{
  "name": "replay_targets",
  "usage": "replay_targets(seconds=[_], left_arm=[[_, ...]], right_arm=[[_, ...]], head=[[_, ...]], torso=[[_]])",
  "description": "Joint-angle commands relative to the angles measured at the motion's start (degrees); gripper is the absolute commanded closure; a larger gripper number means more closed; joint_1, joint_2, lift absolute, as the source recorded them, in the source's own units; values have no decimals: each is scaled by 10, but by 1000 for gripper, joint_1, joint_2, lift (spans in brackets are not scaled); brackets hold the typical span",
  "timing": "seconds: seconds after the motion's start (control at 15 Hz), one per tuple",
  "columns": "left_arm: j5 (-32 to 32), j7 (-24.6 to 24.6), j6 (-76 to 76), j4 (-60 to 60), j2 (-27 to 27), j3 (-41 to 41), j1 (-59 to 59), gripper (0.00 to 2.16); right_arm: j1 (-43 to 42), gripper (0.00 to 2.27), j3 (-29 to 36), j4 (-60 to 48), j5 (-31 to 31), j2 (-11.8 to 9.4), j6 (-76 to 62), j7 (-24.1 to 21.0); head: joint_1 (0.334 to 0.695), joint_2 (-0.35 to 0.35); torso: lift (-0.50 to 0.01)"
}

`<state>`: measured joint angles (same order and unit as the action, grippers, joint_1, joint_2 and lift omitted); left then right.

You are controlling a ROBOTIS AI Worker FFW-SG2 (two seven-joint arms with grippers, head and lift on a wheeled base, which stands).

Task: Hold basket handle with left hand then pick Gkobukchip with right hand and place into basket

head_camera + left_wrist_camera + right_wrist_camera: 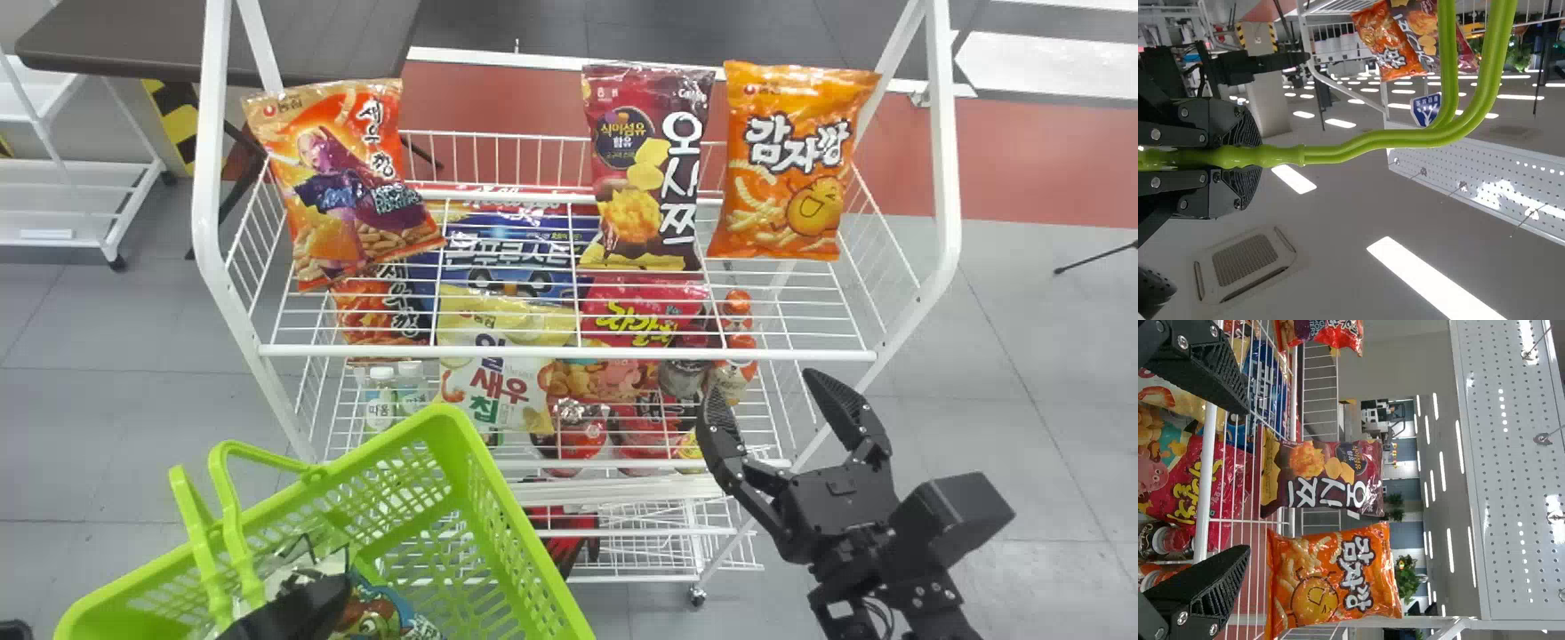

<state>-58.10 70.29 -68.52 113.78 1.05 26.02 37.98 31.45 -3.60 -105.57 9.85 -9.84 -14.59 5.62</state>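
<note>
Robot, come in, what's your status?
Left gripper shut on basket handle. Right gripper open, empty, before the rack. Gkobukchip: can't confirm. Front rail may hinder reaching upper bags.

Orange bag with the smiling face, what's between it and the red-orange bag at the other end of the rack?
A maroon snack bag, close beside the orange bag, in the head view.

The basket (pixel 524 533) at lower left was openwork plastic. Glossy film wrapped the snack bags across the upper middle.
</note>
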Motion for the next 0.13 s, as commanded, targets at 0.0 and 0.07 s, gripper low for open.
replay_targets(seconds=[0.0,0.07], left_arm=[[0,-1,0,1,0,-1,1,2152],[0,-2,0,2,1,-1,0,2152]], right_arm=[[0,76,0,-1,0,0,-2,0],[0,76,0,-1,0,0,-2,0]], head=[[695,-98],[695,-98]], torso=[[0],[0]])
